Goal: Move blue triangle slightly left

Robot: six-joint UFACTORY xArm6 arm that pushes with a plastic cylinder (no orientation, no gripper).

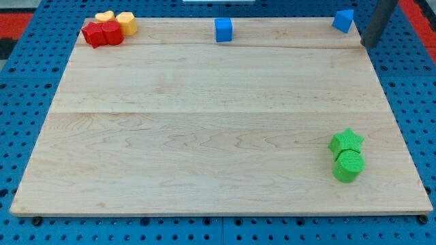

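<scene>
While my tip sits just right of the blue triangle, not touching, no gripper fitted so nothing grasped; blue cube well left.

A pale wooden board with visible grain and plank seams fills most of the view. It lies on a blue table dotted with rows of holes. Red patches show at the view's top corners. The light is even and soft.
</scene>
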